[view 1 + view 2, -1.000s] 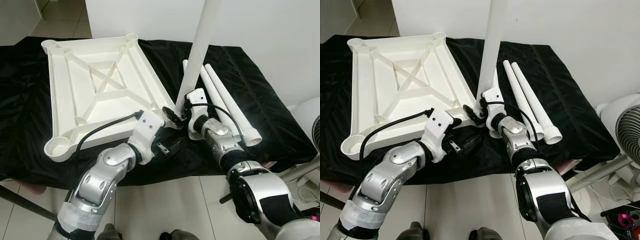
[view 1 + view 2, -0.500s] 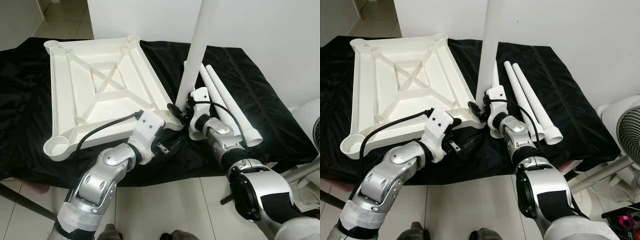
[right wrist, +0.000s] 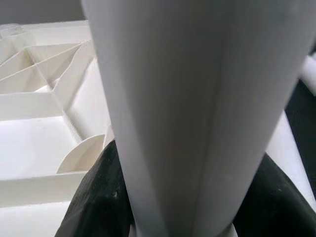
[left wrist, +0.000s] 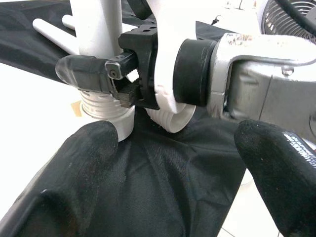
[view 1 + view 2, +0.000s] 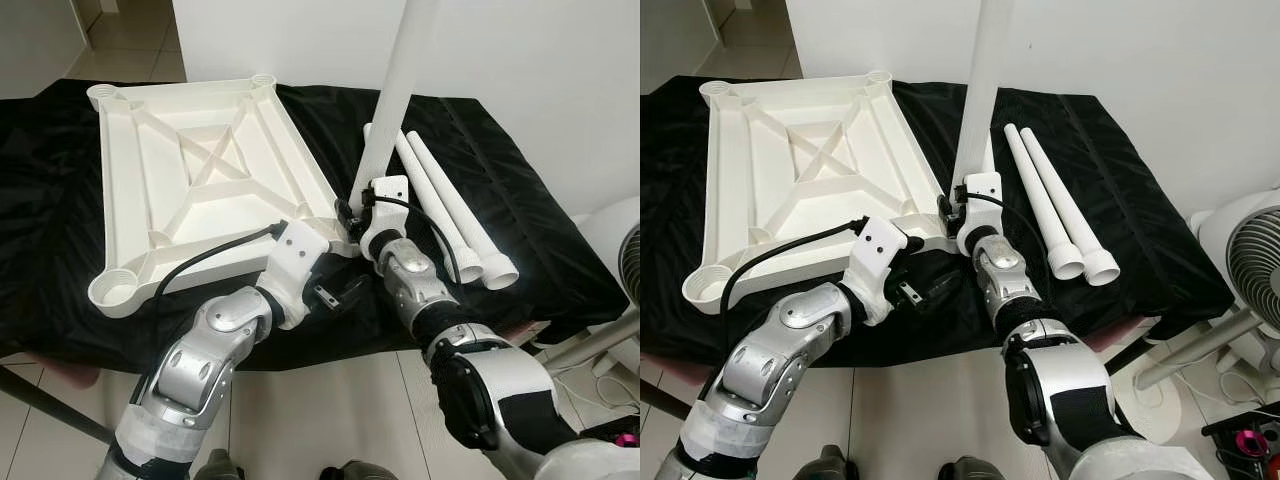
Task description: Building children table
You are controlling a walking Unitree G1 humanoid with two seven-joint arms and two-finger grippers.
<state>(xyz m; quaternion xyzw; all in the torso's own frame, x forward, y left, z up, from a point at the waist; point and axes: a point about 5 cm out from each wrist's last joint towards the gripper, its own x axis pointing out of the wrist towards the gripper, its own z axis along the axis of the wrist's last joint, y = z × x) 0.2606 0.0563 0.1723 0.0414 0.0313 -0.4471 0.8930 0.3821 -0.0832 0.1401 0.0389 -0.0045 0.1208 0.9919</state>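
White leg [image 5: 392,95] upright, right pincer [image 5: 352,212] clamping

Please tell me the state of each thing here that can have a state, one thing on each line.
Table top: upside down on black cloth, ribs up.
Upright leg: standing at near right corner socket, threaded end down.
Three spare legs: lying flat, side by side.
Right gripper: shut on upright leg.
Left gripper: open, holding nothing.
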